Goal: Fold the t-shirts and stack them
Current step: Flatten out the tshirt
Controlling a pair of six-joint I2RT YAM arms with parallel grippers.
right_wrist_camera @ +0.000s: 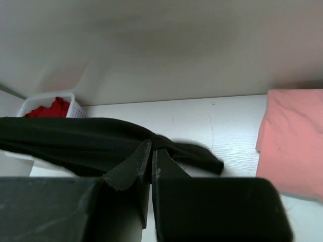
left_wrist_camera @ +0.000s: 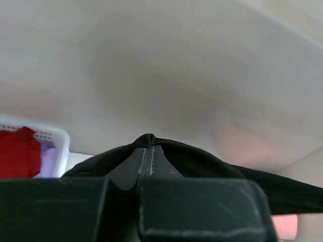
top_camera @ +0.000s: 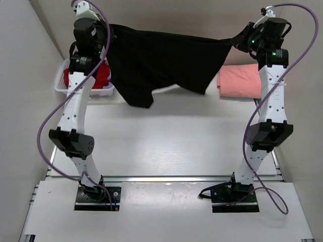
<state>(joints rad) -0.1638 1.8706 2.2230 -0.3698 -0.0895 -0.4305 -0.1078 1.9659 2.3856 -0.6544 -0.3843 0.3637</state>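
The black t-shirt (top_camera: 161,63) hangs stretched in the air between both grippers above the far side of the table. My left gripper (top_camera: 107,31) is shut on its left end; the wrist view shows the fabric (left_wrist_camera: 202,159) bunched over the closed fingertips. My right gripper (top_camera: 241,39) is shut on its right end (right_wrist_camera: 75,141), with a short tail past the tips. A folded salmon-pink t-shirt (top_camera: 239,80) lies on the table at the far right (right_wrist_camera: 292,136). A red t-shirt (top_camera: 101,75) and a bit of lilac fabric (left_wrist_camera: 48,161) lie in the basket.
The white lattice basket (top_camera: 61,83) stands at the far left of the table, under the left gripper. The light table surface (top_camera: 166,141) stretches between the arms. White walls enclose the back and both sides.
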